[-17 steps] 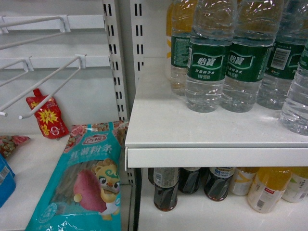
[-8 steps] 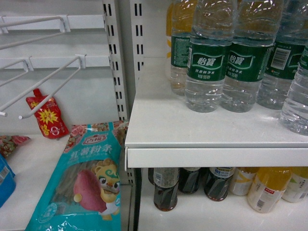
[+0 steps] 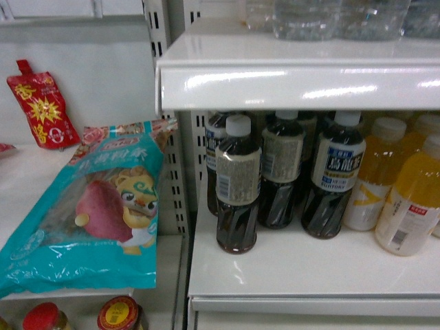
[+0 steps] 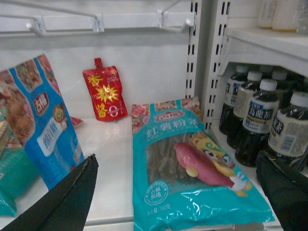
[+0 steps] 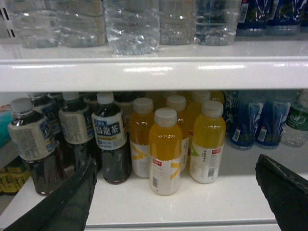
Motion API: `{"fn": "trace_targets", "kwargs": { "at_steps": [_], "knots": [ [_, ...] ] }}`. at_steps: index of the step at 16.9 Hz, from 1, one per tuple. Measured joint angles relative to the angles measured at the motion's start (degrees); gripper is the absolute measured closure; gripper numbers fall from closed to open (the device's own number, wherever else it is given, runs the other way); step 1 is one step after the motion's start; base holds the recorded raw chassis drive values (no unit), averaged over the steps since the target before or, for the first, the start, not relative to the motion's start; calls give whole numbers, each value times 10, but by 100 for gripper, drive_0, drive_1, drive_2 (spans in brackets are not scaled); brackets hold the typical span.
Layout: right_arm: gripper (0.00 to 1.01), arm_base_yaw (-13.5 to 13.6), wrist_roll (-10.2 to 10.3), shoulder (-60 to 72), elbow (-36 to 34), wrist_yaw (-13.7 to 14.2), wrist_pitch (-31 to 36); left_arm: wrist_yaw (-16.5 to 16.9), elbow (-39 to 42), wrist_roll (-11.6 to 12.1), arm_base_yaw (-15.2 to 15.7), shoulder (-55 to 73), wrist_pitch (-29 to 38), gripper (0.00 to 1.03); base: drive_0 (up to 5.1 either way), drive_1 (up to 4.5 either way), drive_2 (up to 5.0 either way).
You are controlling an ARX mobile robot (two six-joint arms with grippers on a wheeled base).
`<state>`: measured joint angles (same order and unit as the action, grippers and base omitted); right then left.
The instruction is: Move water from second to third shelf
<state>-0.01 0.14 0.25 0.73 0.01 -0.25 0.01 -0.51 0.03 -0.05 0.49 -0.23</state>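
Only the clear ribbed bases of the water bottles show in the head view, standing on the upper white shelf. In the right wrist view the same row of water bottles stands above the shelf lip, labels cut off. My right gripper is open and empty, level with the shelf below and facing the yellow juice bottles. My left gripper is open and empty too, in front of the left bay over a teal noodle bag. Neither gripper shows in the head view.
The lower shelf holds dark tea bottles and yellow juice bottles; blue-labelled bottles stand further right. A red pouch, a blue packet and a slotted upright are in the left bay. Jars sit lower down.
The head view has dropped from the water shelf to the shelf beneath it. The water bottles, full in view before, now show only as bases at the top edge.
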Motion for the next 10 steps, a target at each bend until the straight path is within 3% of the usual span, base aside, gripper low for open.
{"fn": "trace_targets", "kwargs": {
  "at_steps": [10],
  "knots": [
    [3, 0, -2, 0, 0, 0, -1, 0, 0, 0, 0, 0, -1, 5, 0, 0, 0]
  ]
}}
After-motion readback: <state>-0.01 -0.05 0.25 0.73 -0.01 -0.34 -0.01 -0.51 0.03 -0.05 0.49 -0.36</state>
